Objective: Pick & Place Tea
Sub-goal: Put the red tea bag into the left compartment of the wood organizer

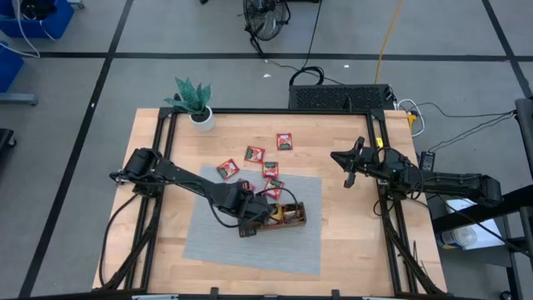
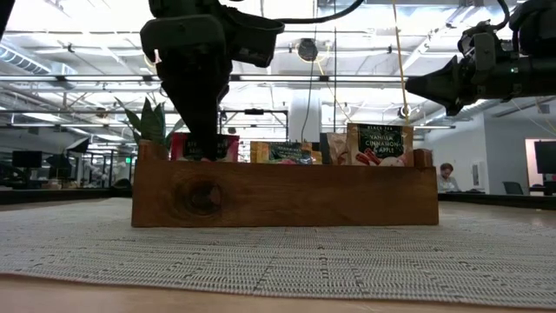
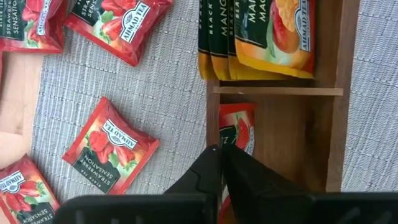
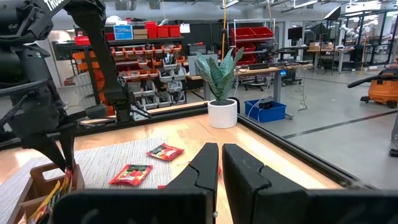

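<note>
The left tool pinched a red sachet inside the wooden tray, where orange ones already sat. Several red sachets lay beyond the tray, unplaced, on mat and worktop. The right tool hung closed, empty, far from the tray.

Grey floor, shelving, ceiling lights

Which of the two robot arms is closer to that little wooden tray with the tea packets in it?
The left. Its left gripper sits right at the wooden tray, fingers down in one end compartment. The right gripper hangs well off to the tray's far right, above bare table.
</note>
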